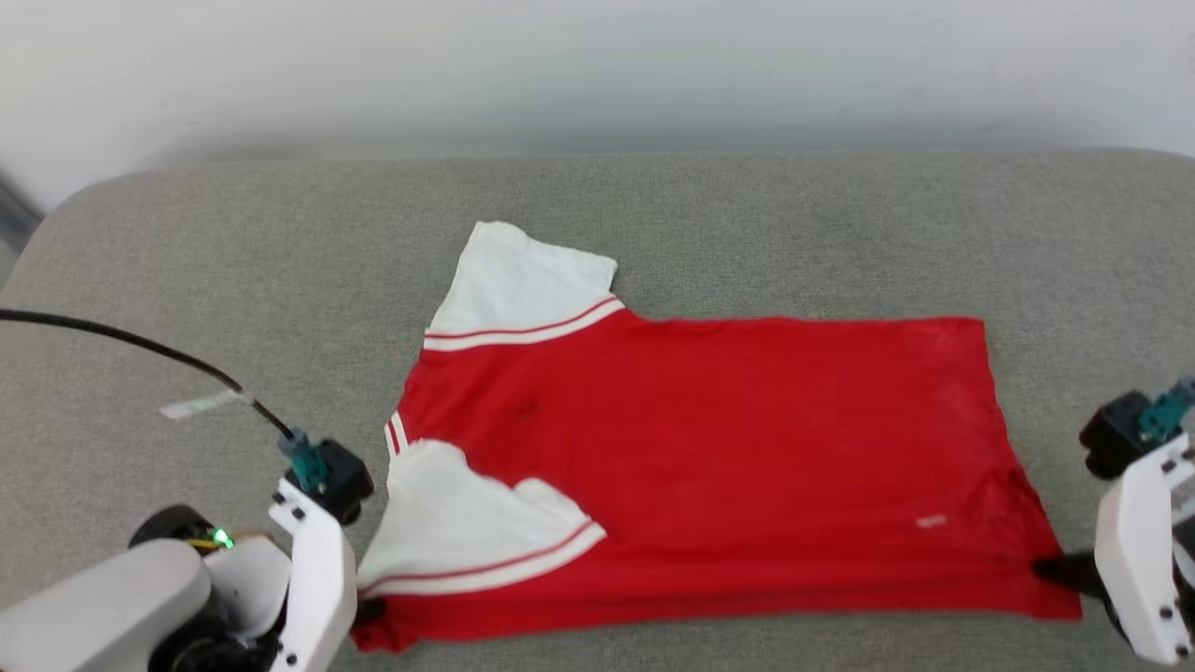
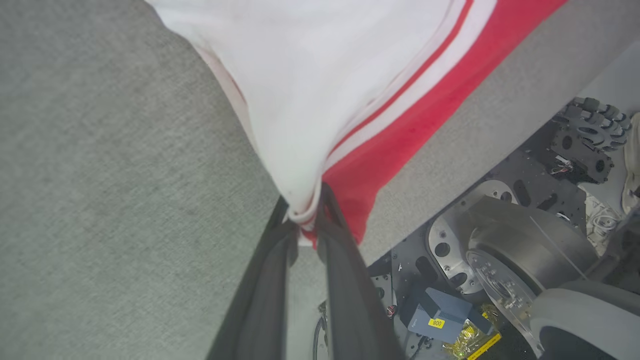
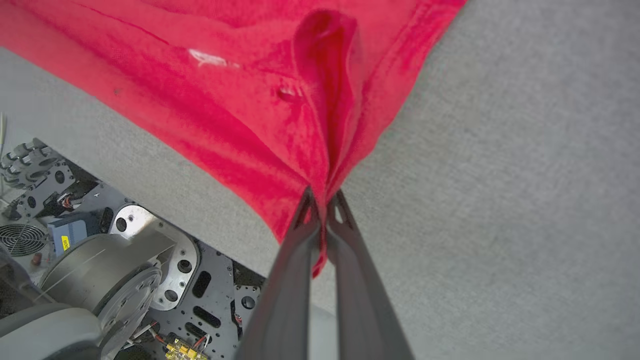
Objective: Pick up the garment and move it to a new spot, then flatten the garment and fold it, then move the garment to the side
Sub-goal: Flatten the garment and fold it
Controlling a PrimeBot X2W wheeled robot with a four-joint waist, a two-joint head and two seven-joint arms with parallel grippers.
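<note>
At the lower left of the head view, our left end effector [image 1: 369, 611] sits at the near left corner of the garment [image 1: 728, 439]. Its white forearm rises above it, and a black cable [image 1: 140, 347] arches off toward the left edge. Our left wrist view shows the 2 dark fingers [image 2: 350, 280] drawn narrow onto a bunched tip of white sleeve and red cloth, so this end effector holds the garment by that corner.

Just right of it, the near sleeve [image 1: 467, 532] lies folded in over the red body, white with a red-and-white striped band. The far sleeve [image 1: 527, 275] sticks out flat toward the wall [image 1: 597, 65]. The red body spreads rightward across the middle of the grey surface [image 1: 233, 243], lying mostly flat (a small pale tag [image 1: 932, 522] shows near its right end), with the hem at the right.

At the lower right, our right end effector [image 1: 1050, 567] meets the near right corner of that hem. In our right wrist view its 2 fingers [image 3: 297, 260] are pressed together on a pinched ridge of red fabric that rises away from the tips, so it too grips the garment. Beyond the surface's edge in both wrist views we see the dark plates and a wheel of the robot base [image 3: 125, 260].
</note>
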